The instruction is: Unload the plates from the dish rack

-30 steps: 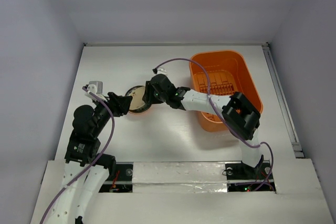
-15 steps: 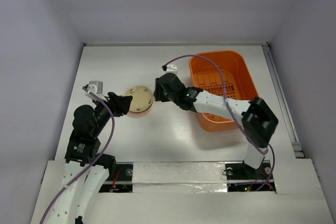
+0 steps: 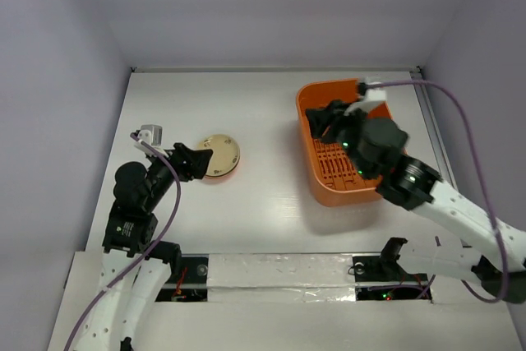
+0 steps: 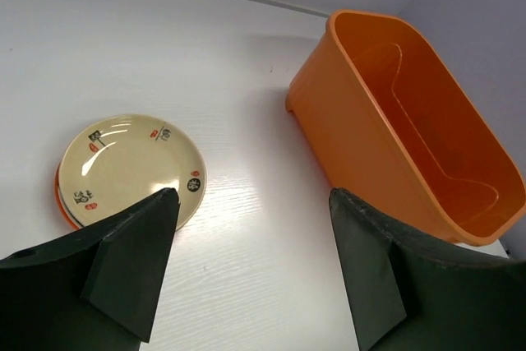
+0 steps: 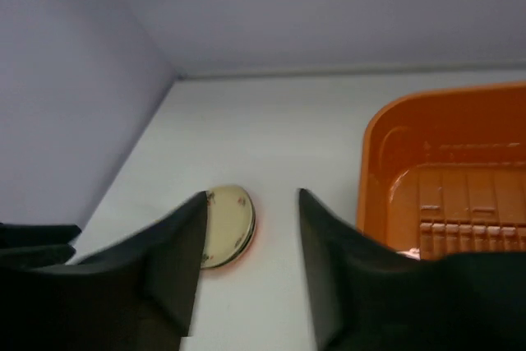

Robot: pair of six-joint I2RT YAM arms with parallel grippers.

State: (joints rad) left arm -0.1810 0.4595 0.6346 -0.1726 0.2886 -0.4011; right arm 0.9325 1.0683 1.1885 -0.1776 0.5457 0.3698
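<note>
Orange plastic forms the dish rack [image 3: 322,191], a rounded tub on the white tabletop [image 3: 271,104], right of centre in the overhead view. Its ribbed, slotted floor shows in the lower half.

The plates [image 3: 220,156] lie stacked flat on the tabletop left of centre in that same view, well apart from the rack. In the left wrist view the top one is a cream plate [image 4: 131,166] with small red and dark marks around its face. The rim of a red-orange plate [image 4: 59,200] peeks out beneath it at the left edge. Whether more plates lie lower in the stack cannot be told.

The left end effector [image 4: 251,199] sits just beside the stack with its jaws spread wide and nothing between them. One finger overlaps the near edge of the cream plate in its own camera, and whether it touches cannot be told.

The right end effector [image 5: 252,199] hangs over the upper left part of the rack in the overhead view. Its jaws stand apart and grip nothing. Between them its camera shows the stack, next to the left finger, with bare tabletop beside it and the rack at the right of the frame.
</note>
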